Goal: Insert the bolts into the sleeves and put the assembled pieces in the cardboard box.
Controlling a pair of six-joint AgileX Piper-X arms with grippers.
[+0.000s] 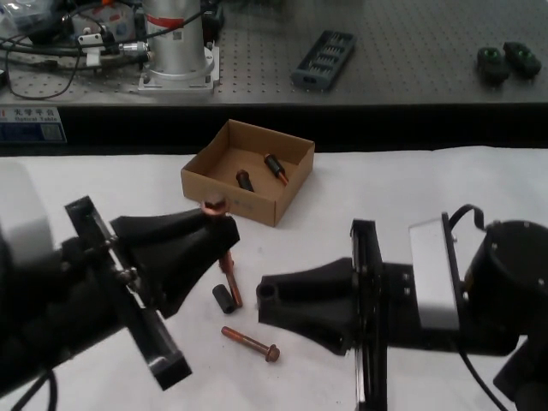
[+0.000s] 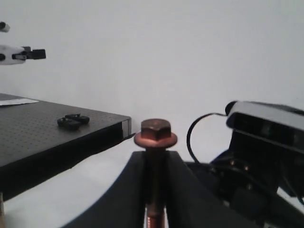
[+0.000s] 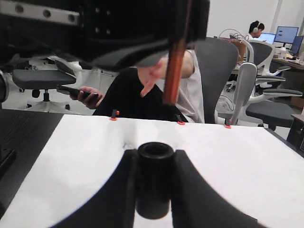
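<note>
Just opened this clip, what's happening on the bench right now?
The left tool grips a copper bolt, head up, with its shaft hanging above a black sleeve held upright in the right tool. The bolt is not yet inserted. Two assembled pieces already lie in the cardboard box. Two spare bolts and a spare sleeve lie on the white cloth between the arms.

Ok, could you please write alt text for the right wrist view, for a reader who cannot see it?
The right gripper holds a black sleeve upright, open end up. Beyond it, the left gripper holds a copper bolt pointing down, its tip clear of the sleeve and not yet inserted. A white sheet lies beneath.
</note>
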